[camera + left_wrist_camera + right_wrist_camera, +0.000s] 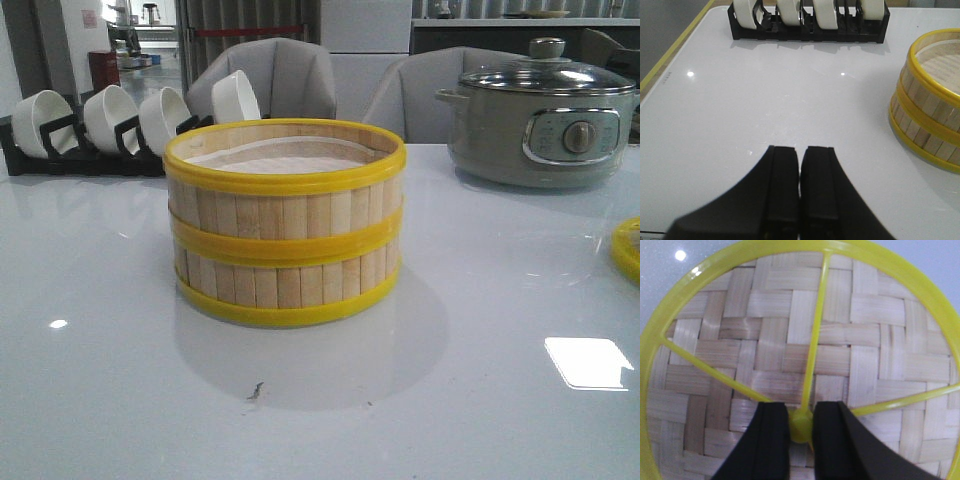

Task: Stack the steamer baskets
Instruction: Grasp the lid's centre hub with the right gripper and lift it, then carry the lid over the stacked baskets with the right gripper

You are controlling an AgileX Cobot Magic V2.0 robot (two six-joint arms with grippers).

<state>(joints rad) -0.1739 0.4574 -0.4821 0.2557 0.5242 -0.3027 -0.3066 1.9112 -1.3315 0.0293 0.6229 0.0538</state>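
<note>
Two steamer baskets [285,225] stand stacked in the middle of the white table, the upper one [285,185] seated squarely on the lower one [285,285]. The left wrist view shows the same stack [927,110] off to one side. My left gripper [800,150] is shut and empty above bare table, apart from the stack. A round woven bamboo lid [805,340] with a yellow rim and spokes fills the right wrist view. My right gripper [801,410] is shut on its yellow centre knob [800,426]. Neither gripper shows in the front view.
A black rack of white bowls [120,125] stands at the back left, also seen in the left wrist view [807,22]. A grey-green electric pot [540,115] with a glass lid stands at the back right. A yellow rim [628,248] pokes in at the right edge.
</note>
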